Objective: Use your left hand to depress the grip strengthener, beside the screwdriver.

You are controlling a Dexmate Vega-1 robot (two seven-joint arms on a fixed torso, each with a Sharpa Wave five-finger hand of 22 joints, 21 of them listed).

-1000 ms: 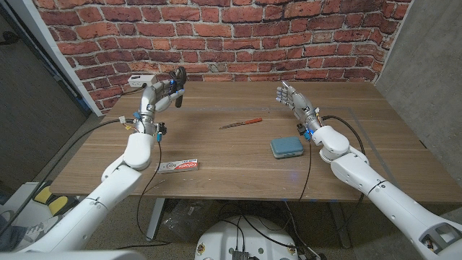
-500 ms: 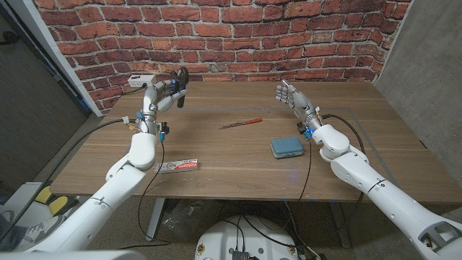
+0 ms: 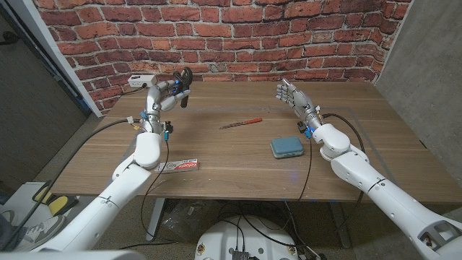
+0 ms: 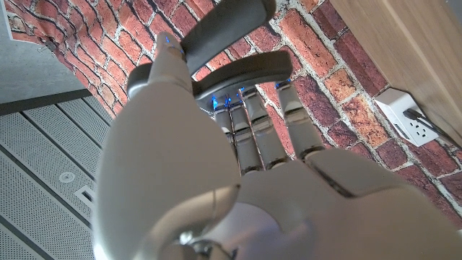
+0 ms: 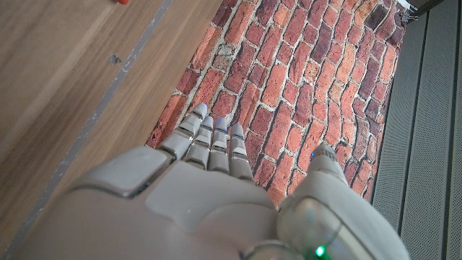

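Left hand (image 3: 164,95) holds the grip strengthener (image 3: 185,78) in curled fingers (image 4: 254,137), raised above the surface (image 3: 238,155); right hand (image 3: 292,97) hangs empty, fingers close together.

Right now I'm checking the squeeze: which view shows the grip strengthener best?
The left wrist view: its handles show large above the left hand holding it. The head view shows it small, raised over the table.

The right hand (image 5: 209,202) fills the lower frame, fingers (image 5: 216,144) straight and close together, holding nothing. Wooden tabletop (image 5: 65,79) upper left; brick wall (image 5: 289,79) centre; possibly grey panelling, right.
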